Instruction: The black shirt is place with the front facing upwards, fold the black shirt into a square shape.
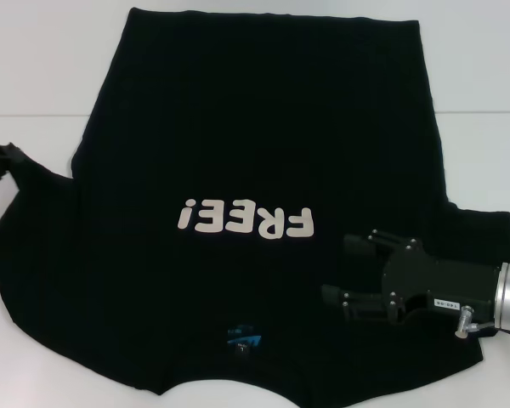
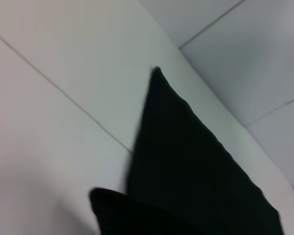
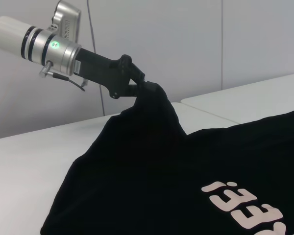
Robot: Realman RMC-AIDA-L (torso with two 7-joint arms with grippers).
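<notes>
My left end effector (image 3: 146,87) pinches the black shirt's (image 1: 255,170) sleeve, lifting it off the counter (image 1: 34,68). My right end effector (image 1: 344,270) hovers spread over the shirt near its other sleeve.

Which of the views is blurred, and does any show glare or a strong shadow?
Left wrist view: soft focus, the black shirt has fuzzy edges. Head view: sharp, even light, "FREE!" lettering crisp. Right wrist view: clear, the left gripper pinching the sleeve; no glare or strong shadows anywhere.

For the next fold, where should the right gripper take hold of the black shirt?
Probably the sleeve on the robot's right, at its outer edge. The right gripper hovers open above the black shirt there. That sleeve lies flat, so approach from above; the left gripper already lifts the other.
</notes>
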